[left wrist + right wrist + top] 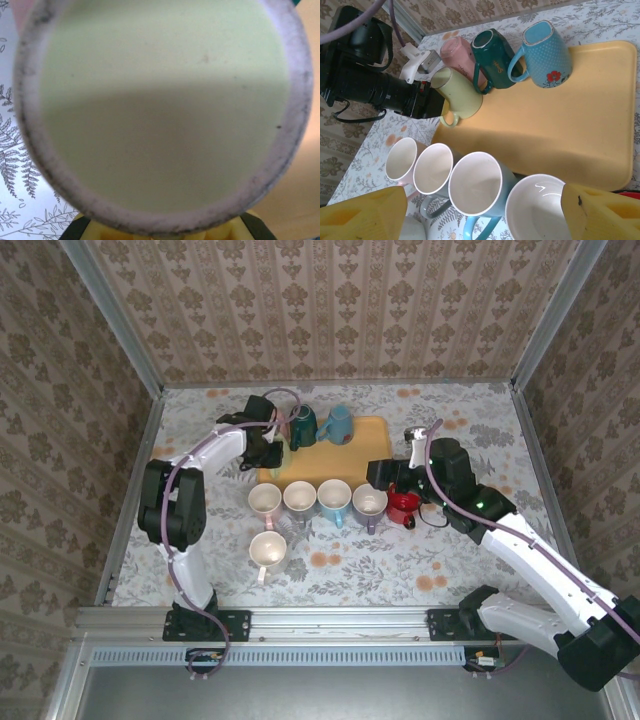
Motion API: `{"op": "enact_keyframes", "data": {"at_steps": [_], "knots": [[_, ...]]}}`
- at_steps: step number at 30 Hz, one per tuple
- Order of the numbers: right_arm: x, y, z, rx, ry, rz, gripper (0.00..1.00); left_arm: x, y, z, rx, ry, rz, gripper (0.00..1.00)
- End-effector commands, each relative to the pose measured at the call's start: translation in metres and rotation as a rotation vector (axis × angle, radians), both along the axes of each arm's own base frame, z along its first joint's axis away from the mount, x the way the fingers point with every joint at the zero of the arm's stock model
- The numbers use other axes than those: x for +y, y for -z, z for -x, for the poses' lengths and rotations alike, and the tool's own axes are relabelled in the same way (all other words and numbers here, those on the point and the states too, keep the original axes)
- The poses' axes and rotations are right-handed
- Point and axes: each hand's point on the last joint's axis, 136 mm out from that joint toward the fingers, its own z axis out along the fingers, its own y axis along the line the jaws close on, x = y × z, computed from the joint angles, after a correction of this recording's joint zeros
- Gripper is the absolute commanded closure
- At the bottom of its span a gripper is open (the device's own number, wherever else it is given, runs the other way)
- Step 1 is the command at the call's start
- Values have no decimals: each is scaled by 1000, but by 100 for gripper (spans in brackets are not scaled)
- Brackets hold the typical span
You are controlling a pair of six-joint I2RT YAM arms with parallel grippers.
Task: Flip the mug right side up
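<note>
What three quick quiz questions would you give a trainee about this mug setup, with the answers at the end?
1. True or false: the right gripper is holding a mug.
2. Which mug is the left gripper shut on? A, a dark green one; B, the light green mug; C, a pink one.
3. What does the blue dotted mug stand on?
Key: 1 false, its jaws stand open and empty. 2 B. 3 the yellow tray.

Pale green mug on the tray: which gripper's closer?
Left. The left gripper grips the pale green mug at the left edge of the tray; the right gripper hangs open over the upright mugs in front of it.
</note>
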Motion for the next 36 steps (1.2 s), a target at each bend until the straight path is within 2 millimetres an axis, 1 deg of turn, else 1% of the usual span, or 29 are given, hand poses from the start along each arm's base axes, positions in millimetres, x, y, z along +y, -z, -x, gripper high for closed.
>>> {"op": "enact_keyframes", "data": {"at_steps": [1,4,7,9,13,17,20,23,27,29,31,32,34,36], "knots": [[0,-2,3,-5,-17,2,18,7,-17,-11,-73,-36,16,100],[1,-3,4,3,-20,-10,19,8,-23,-5,-80,-41,31,100],[3,-5,8,10,-33,-23,19,10,-43,3,-123,-38,53,100],[2,-7,10,9,-36,-24,19,8,-67,8,-183,-34,91,100],[0,-13,9,12,-25,-3,19,-4,-117,13,-319,-3,217,100],[-3,-25,5,-1,19,-20,20,-30,-173,22,-417,50,442,100],[8,-38,7,-1,-26,-57,24,-51,-219,32,-511,73,681,100],[33,-59,14,-3,-127,-206,27,-66,-257,44,-595,73,937,100],[59,-84,12,41,-208,-435,29,-80,-296,63,-637,103,1228,100],[72,-95,9,61,-253,-541,30,-87,-310,75,-637,130,1338,100],[79,-103,5,65,-275,-632,29,-93,-322,87,-625,168,1427,100],[81,-107,3,65,-280,-665,29,-102,-328,99,-607,205,1473,100],[84,-110,-3,69,-276,-698,27,-107,-339,114,-601,251,1535,100],[85,-112,-7,69,-275,-713,24,-109,-345,126,-598,279,1566,100]]}}
